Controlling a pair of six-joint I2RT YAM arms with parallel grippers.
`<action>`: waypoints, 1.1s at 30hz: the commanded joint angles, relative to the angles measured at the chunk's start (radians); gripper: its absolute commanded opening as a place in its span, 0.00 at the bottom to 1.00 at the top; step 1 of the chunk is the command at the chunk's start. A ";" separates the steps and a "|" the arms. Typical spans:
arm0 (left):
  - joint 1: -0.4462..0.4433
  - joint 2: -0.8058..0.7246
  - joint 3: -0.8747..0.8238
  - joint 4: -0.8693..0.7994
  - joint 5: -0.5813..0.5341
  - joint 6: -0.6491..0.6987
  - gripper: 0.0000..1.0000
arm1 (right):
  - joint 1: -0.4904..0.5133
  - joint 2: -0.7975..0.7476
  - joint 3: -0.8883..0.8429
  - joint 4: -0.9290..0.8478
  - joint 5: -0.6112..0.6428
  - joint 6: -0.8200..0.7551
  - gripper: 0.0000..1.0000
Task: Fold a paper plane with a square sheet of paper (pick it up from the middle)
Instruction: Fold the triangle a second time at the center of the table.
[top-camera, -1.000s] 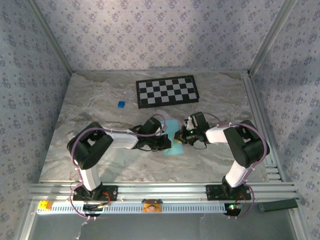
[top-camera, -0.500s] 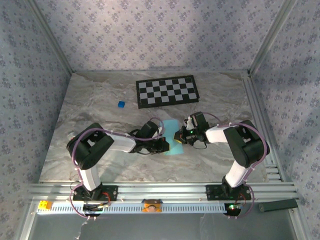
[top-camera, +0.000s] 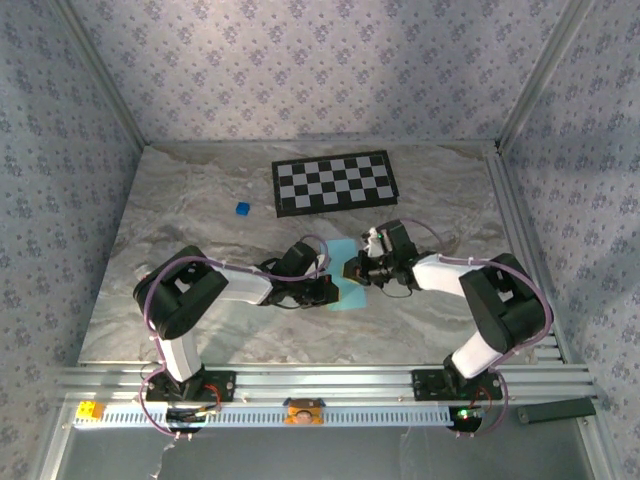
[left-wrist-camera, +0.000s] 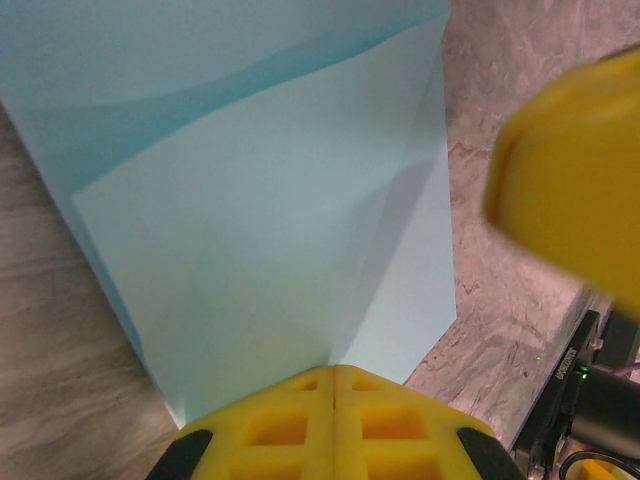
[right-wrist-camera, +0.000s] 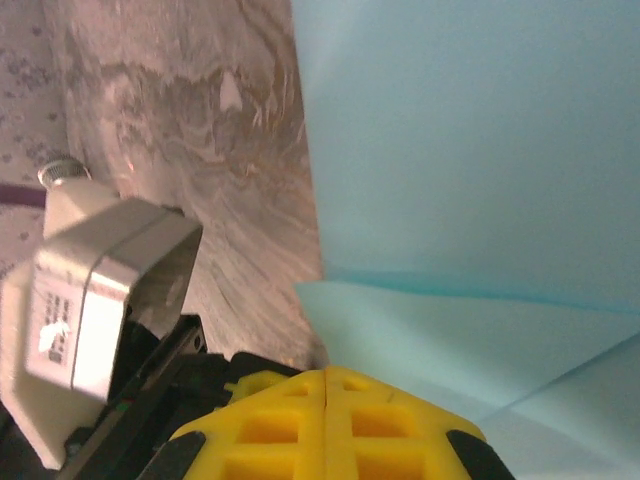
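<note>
Sheet position: the square sheet of paper (top-camera: 345, 272) lies on the marble table (top-camera: 200, 230) between the two arms. It sits on the near side of the checkerboard (top-camera: 334, 182) and well apart from the small blue cube (top-camera: 241, 208).
Sheet condition: it is partly folded, with one flap lying over a lower layer.
Left gripper (left-wrist-camera: 335, 372): the jaws are pressed together, with the tips at the sheet's edge where a crease runs in. You cannot tell from here whether any paper is nipped between them.
Right gripper (right-wrist-camera: 325, 372): the jaws are likewise closed, with the tips at the flap's edge. Whether they pinch any paper is also unclear.
Step, as judged: setting a crease in the flap.
Method: use one closed tip to anchor the lower layer and draw the other along the fold line. Press lightly and evenly.
Alignment: check that the flap's edges line up before you commit any pressure.
Risk: thin paper may skate on the smooth marble, so pull along the crease and not across it.
Clearance: the two grippers sit just beside each other, so move one at a time.
</note>
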 joint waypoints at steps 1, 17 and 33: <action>-0.011 0.031 -0.024 -0.150 -0.019 0.024 0.00 | 0.017 0.052 -0.016 0.003 -0.002 -0.006 0.00; -0.012 0.045 -0.039 -0.162 -0.031 0.037 0.00 | -0.143 0.117 -0.032 0.032 0.065 0.028 0.00; -0.013 0.029 -0.041 -0.162 -0.029 0.038 0.00 | -0.095 0.004 0.014 -0.016 0.003 -0.015 0.00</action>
